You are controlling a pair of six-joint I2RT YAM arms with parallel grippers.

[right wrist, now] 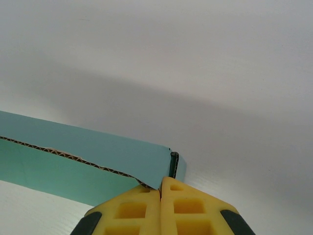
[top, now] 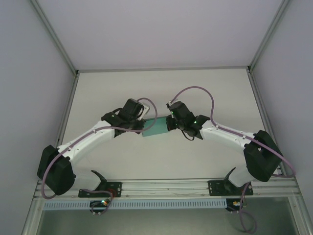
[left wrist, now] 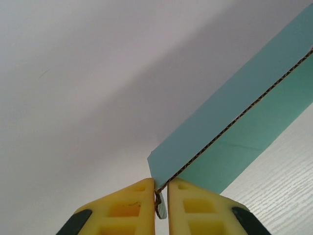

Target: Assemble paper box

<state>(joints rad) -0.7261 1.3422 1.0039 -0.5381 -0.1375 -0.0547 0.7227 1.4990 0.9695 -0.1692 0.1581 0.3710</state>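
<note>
While left pincer (left wrist: pixel 161 190) and right pincer (right wrist: pixel 160 185) each clamp one end, paper box (top: pixel 155 128) plain teal.

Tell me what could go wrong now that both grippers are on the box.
1. The left gripper pinches only a corner of the box, so it may slip out.
2. The right gripper also holds just an edge; pulling apart could tear or bend it.

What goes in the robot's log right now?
left tool: shut on paper box | right tool: shut on paper box | paper box: between arms
</note>
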